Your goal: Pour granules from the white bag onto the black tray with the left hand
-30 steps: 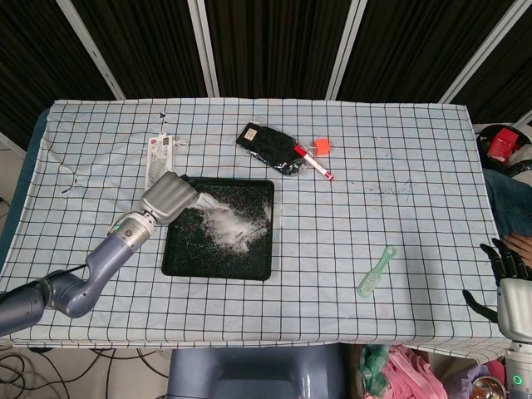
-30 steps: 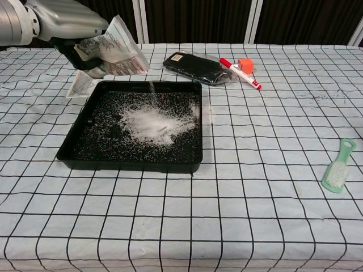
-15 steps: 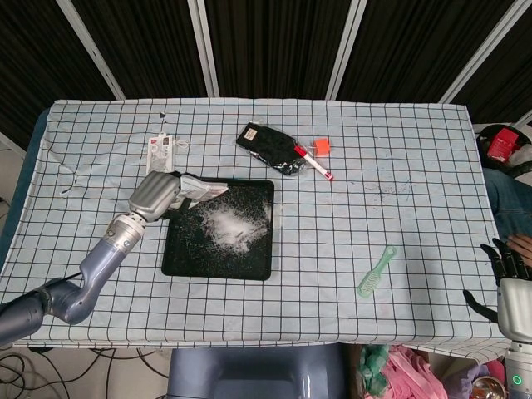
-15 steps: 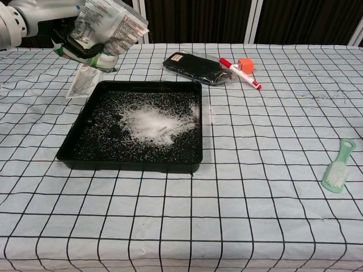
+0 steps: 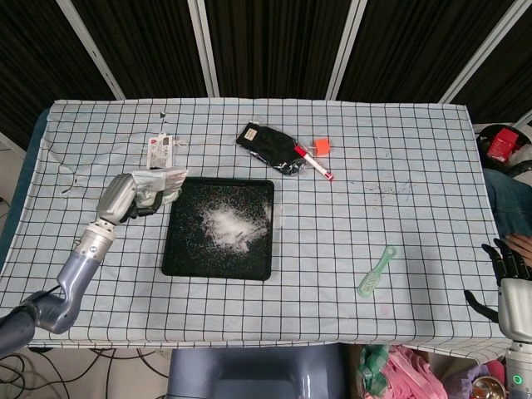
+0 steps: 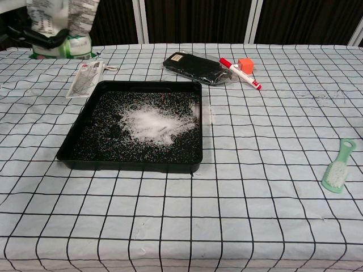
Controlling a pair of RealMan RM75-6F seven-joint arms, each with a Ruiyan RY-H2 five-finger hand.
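Note:
The black tray (image 5: 176, 259) (image 6: 76, 148) lies left of the table's centre with a heap of white granules (image 5: 226, 227) (image 6: 150, 122) in it and more scattered around. My left hand (image 5: 125, 198) (image 6: 42, 38) grips the white bag (image 5: 160, 180) (image 6: 59, 22), held upright in the air just left of the tray. Dark fingers wrap the bag's lower part in the chest view. My right hand (image 5: 505, 278) hangs beyond the table's right edge, fingers apart, holding nothing.
A small printed packet (image 5: 159, 150) (image 6: 84, 80) lies behind the tray's left corner. A black pouch (image 5: 268, 147) (image 6: 195, 66), a red-and-white marker (image 5: 312, 162) (image 6: 241, 74) and an orange cube (image 5: 322, 146) (image 6: 245, 63) lie behind the tray. A green brush (image 5: 376, 272) (image 6: 338, 168) lies at right.
The left hand drew the bag back left off the tray and turned it upright; the falling stream of granules has stopped. The right hand stayed still.

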